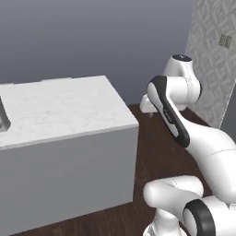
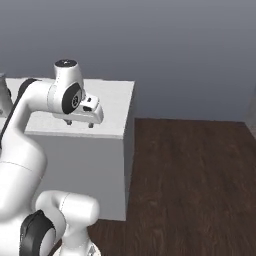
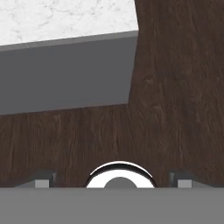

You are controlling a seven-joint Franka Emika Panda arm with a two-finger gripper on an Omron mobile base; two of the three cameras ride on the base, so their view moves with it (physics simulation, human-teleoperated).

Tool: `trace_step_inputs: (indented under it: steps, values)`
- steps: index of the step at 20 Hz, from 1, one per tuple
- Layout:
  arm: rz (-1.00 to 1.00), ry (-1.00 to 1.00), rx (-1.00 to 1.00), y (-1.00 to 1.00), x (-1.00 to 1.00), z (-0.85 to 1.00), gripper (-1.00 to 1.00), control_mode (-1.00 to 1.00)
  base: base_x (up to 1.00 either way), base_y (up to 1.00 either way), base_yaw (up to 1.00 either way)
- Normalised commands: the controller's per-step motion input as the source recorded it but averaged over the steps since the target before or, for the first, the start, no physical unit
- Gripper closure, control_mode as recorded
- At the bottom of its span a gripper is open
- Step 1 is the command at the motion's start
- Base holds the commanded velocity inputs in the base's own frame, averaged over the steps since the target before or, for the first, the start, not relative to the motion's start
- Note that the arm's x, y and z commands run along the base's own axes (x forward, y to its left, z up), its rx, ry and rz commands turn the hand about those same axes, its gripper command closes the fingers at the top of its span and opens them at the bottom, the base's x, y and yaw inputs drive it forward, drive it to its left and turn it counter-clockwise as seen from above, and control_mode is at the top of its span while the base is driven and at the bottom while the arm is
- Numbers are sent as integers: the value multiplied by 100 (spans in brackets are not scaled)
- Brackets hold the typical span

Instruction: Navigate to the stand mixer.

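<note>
No writing is readable anywhere. The tool (image 2: 80,122) hangs beside the white marble surface (image 1: 60,110), fingers (image 3: 43,179) wide apart, holding nothing. A grey object (image 1: 2,117), perhaps the mixer, is cut off at the surface's left edge. Dark wooden floor (image 2: 190,180) lies open on the right.

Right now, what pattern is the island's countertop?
White marble with faint grey veining on the countertop, clearest in the left base view.

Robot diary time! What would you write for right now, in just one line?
phase: driving, mixer not reached | gripper: open, holding nothing, over dark wood floor | beside: marble-topped island corner | grey object at island's left edge, cut off
</note>
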Motion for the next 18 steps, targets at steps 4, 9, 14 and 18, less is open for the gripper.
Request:
trace_step_inputs:
  steps: [4,9,14,18]
  values:
    - [0,0,0,0,0,0,-100,100,9,100,-20]
    - [0,0,0,0,0,0,-100,100,27,100,-12]
    - [0,0,0,0,0,0,-100,100,52,100,-2]
    - [0,0,0,0,0,0,-100,100,74,100,0]
